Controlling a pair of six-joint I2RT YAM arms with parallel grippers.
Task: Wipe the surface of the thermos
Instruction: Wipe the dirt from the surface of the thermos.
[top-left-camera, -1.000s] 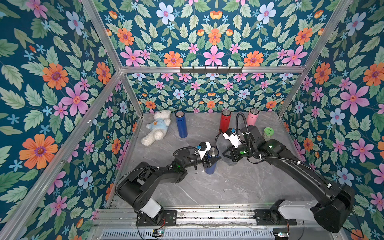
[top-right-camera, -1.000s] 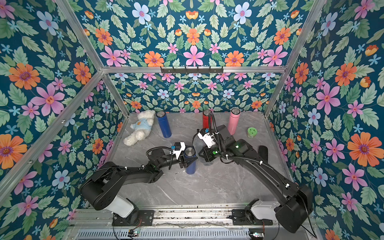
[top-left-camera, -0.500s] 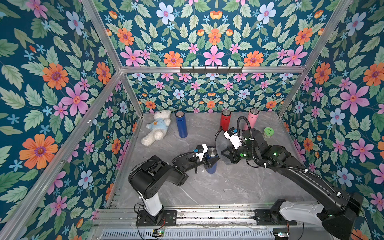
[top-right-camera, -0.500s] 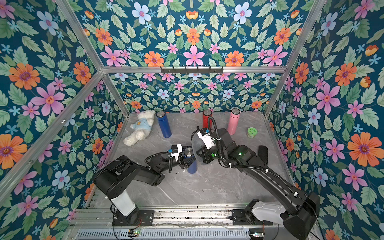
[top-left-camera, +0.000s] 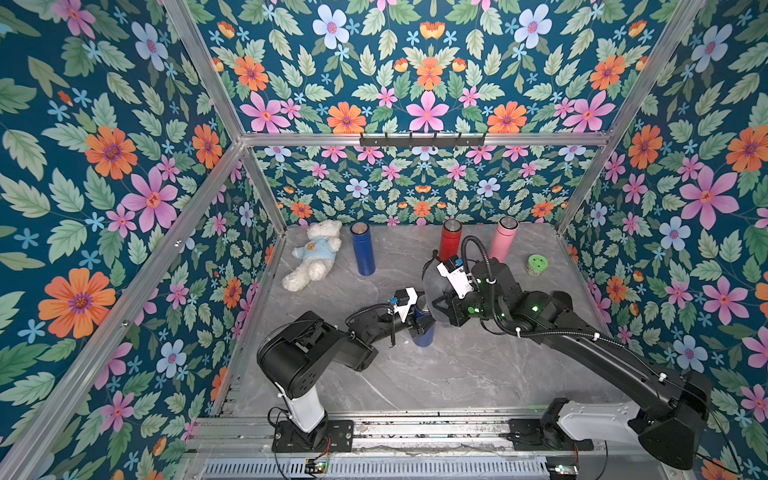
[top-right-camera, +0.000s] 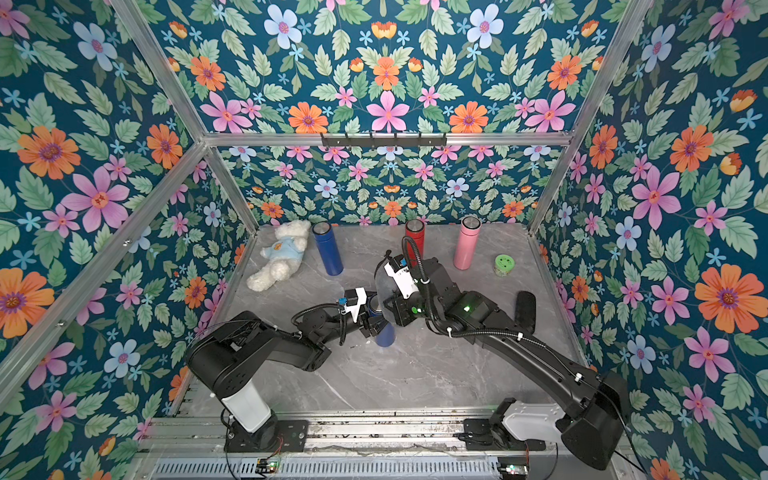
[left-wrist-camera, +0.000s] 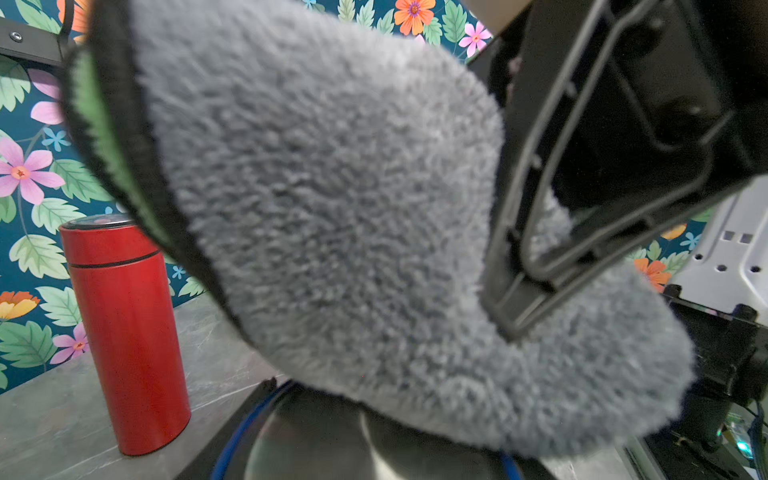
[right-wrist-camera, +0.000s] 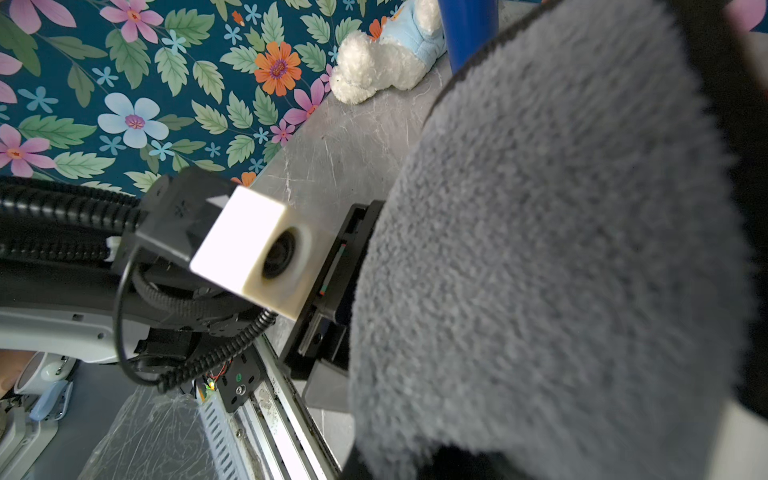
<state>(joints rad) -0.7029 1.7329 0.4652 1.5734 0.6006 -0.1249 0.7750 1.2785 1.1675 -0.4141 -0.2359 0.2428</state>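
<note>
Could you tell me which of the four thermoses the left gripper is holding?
The dark blue thermos mid-table, clasped by the left gripper under the grey cloth; the brighter blue thermos, red thermos and pink thermos stand free behind.

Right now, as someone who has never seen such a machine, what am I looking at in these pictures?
Two black robot arms stand on a rail at the front of a grey table inside a flowered booth. Each ends in a two-fingered gripper. Two pictures look down from above, nearly alike; the other two come from small cameras on the arms' wrists, very close up. The left gripper is closed around a dark blue thermos held up over the middle of the table. The right gripper pinches a fluffy grey cloth and holds it against that thermos's top. At the back stand a second blue thermos, a red thermos and a pink thermos, with a teddy bear lying to one side and a small green tub to the other.
</note>
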